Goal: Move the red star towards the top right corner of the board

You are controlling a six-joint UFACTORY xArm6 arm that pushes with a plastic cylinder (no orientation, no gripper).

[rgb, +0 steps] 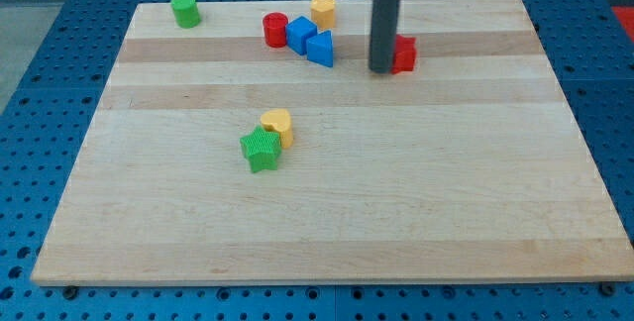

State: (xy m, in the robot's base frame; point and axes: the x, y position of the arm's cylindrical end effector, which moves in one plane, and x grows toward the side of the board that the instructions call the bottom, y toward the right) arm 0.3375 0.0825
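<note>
The red star (404, 53) lies on the wooden board (327, 222) in the upper middle-right part, partly hidden behind my rod. My tip (380, 68) rests on the board at the star's left side, touching or almost touching it. The rod rises straight up out of the view's top.
Left of my tip are a blue triangular block (320, 49), a blue cube (300, 34), a red cylinder (274, 30) and a yellow hexagonal block (323, 10). A green cylinder (184, 10) stands at the top left. A yellow heart-like block (278, 124) and a green star (261, 150) sit mid-board.
</note>
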